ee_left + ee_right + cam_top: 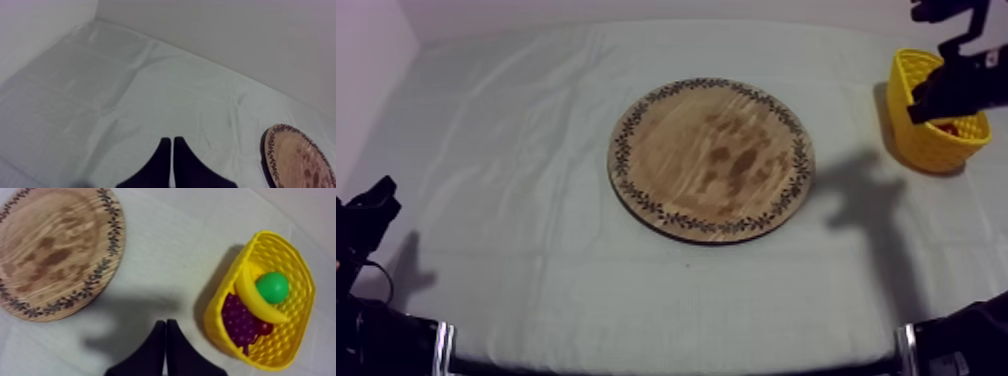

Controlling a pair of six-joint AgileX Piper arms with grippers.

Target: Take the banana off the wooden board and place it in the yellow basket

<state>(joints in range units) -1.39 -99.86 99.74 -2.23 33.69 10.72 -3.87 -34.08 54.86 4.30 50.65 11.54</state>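
The left gripper (172,141) is held low at its own side, its fingers (162,156) laid together as a narrow wedge, nothing between them; the right arm (964,85) is extended at the far right; the right gripper (165,324) is likewise closed on nothing.

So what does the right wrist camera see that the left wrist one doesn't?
The right wrist view adds the yellow basket, holding the banana, a green pear and purple grapes, near the shut right gripper. The left wrist view adds the white wall at the back and the shut left gripper. Both take in the wooden board and the grey-white cloth.
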